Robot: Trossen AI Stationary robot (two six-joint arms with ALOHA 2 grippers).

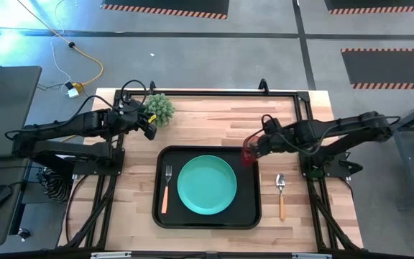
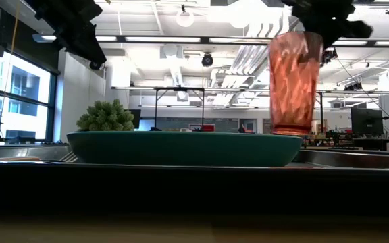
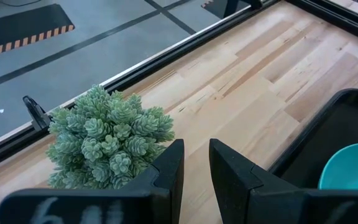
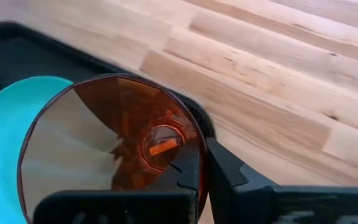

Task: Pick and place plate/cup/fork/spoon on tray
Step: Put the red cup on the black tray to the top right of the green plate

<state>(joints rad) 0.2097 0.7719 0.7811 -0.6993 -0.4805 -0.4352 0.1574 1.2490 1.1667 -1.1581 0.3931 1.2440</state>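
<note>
The black tray lies in the middle of the table. On it are the teal plate, resting flat, and the orange-handled fork to the plate's left. The spoon lies on the wood to the right of the tray. My right gripper is shut on the red-orange cup over the tray's far right corner. My left gripper hovers by the green plant at the far left. It is empty, with a narrow gap between its fingers. My right gripper holds the cup by its rim wall, one finger inside the cup and one outside. In the low view the fingers come from above at the cup's top. The cup hangs nearly upright, mouth up. Its base is clear of the tray.
The spiky green potted plant stands on the wood near the table's far left, right beside my left gripper. A black frame rail runs along the far edge. Bare wood lies between the plant and the tray.
</note>
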